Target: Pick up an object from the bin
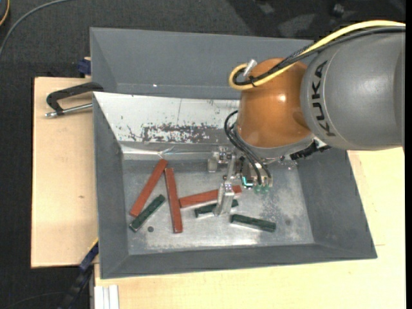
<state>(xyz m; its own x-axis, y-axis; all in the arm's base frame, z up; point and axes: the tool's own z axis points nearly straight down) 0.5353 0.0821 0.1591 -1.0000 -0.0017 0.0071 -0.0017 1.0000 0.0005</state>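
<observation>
On my feed, a long red rectangular bar [149, 187] lies diagonally at the left. A second red bar [172, 200] runs nearly straight up the view just beside it. A dark green flat bar [147, 212] touches the first one's lower end. Another dark green bar [253, 222] lies well apart, to the right. Outside, a thin white cable [64, 0] crosses dark carpet [193, 5].

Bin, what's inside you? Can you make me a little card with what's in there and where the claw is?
bin: grey metal
left red stick: slanted
second red stick: beside it, nearly upright in the view
middle red stick: flat, right end at the claw
left green stick: dark, bottom left
small green stick: dark, just below the middle red stick
right green stick: dark, lying apart, right of the claw
claw: low over the bin's middle
held: cannot tell
</observation>
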